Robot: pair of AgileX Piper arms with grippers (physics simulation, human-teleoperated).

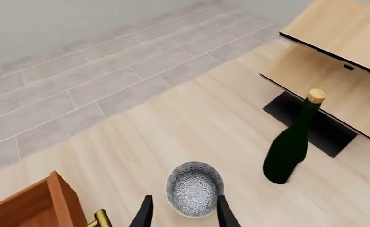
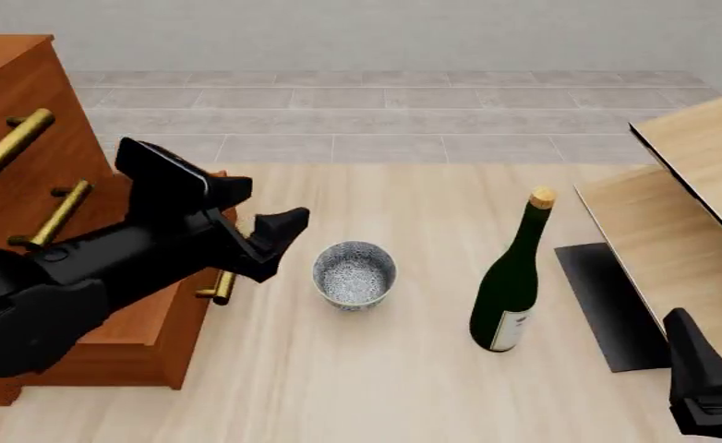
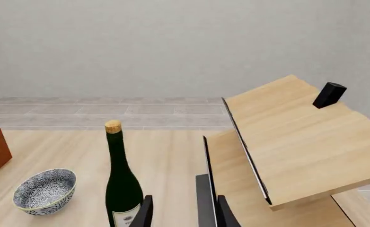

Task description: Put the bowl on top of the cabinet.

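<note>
The bowl [image 2: 354, 274], small, round and speckled grey-white, stands upright on the light wood floor surface just right of the cabinet [image 2: 17, 101], a reddish-brown chest with brass bar handles. My left gripper [image 2: 281, 242] hovers between cabinet and bowl, a little left of the bowl. In the left wrist view the bowl [image 1: 194, 188] sits just ahead of the open left gripper [image 1: 185, 215], not touched by either finger. My right gripper [image 2: 703, 374] is low at the near right, open with nothing held. From the right wrist view the bowl [image 3: 45, 191] shows left of the bottle.
A dark green wine bottle [image 2: 509, 286] with a cork stands upright right of the bowl. Pale light-wood panelled furniture [image 2: 693, 212] with black edges fills the right side. A brass handle [image 2: 222, 286] juts from the cabinet near my left gripper.
</note>
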